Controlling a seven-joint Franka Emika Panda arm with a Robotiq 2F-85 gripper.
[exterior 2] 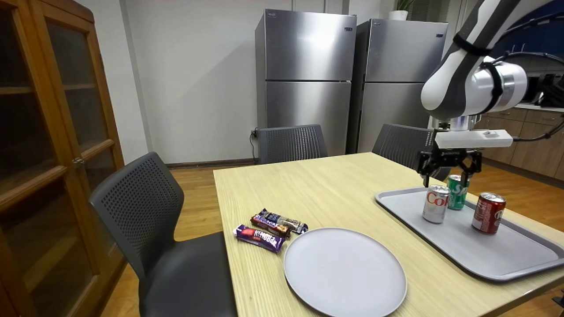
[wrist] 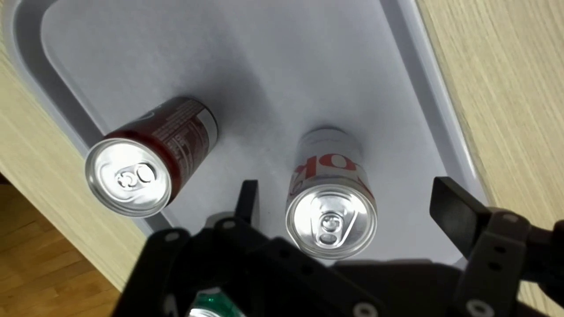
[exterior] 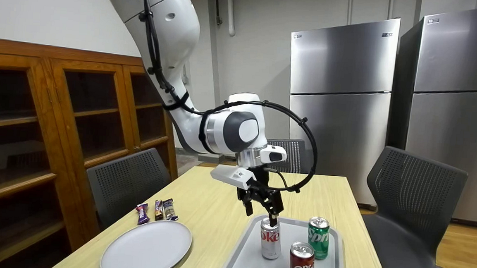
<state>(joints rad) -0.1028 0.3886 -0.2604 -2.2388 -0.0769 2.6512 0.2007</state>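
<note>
Arm: the white, grey-trimmed arm [exterior: 165, 38] slanted down from the upper left in an exterior view.
Bend: a rounded joint [exterior 2: 445, 94] at its lower end turned the line back toward the wrist [exterior: 246, 105].
Wrist: it bore a grey cap [exterior: 231, 132] with a white disc [exterior: 249, 130] and, beneath, a silver collar [exterior: 250, 157].
Cable: strapped along the arm, a black cable [exterior: 315, 149] bowed out in a wide loop beside the wrist.
Casing: a long white casing [exterior 2: 473, 139] sat just above the claw [exterior 2: 445, 180].
Claw: black, it pointed downward, its fingers [wrist: 458, 215] spread wide.
Pads: flat and dark, the pads [wrist: 250, 200] faced each other across the gap.
</note>
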